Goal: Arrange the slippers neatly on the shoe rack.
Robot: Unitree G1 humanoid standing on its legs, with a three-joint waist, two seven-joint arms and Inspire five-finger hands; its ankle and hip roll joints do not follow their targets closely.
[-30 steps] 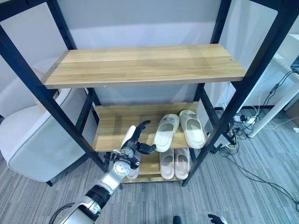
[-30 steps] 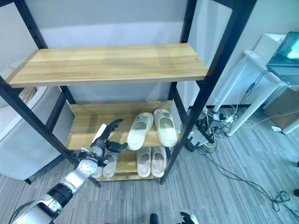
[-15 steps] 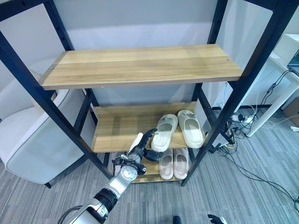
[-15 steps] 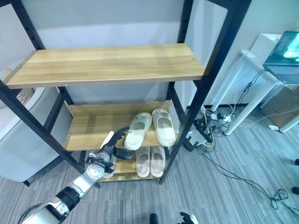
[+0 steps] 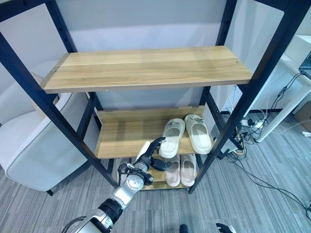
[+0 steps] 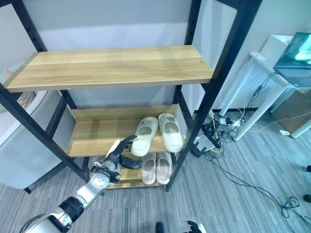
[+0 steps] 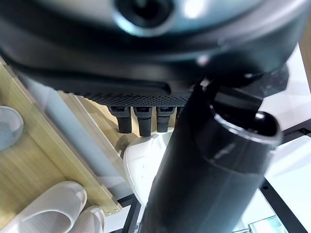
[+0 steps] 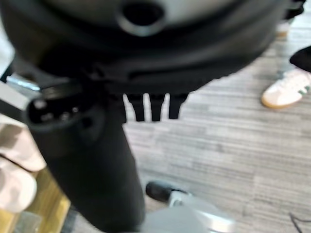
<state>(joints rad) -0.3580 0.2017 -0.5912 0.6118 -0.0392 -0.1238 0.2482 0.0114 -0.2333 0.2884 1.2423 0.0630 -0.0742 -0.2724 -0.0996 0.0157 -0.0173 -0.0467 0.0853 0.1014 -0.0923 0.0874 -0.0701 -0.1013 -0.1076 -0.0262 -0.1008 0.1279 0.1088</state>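
Pale green slippers [image 5: 187, 136] lie on the middle shelf [image 5: 121, 133]. The left hand [image 5: 151, 156] has moved nearer since earlier, fingers spread, fingertips reaching the nearer slipper's heel; the right hand [image 8: 97, 160] hangs relaxed.

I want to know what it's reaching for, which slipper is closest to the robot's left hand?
The left slipper of the middle-shelf pair; the left hand is at its heel.

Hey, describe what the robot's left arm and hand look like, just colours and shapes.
The left arm is silver-grey metal with a black ribbed band partway up and a round silver wrist joint with a dark centre. The left hand is dark, with slim black fingers and a white cover along the back. The right hand shows as a dark rounded bulk with short black fingers.
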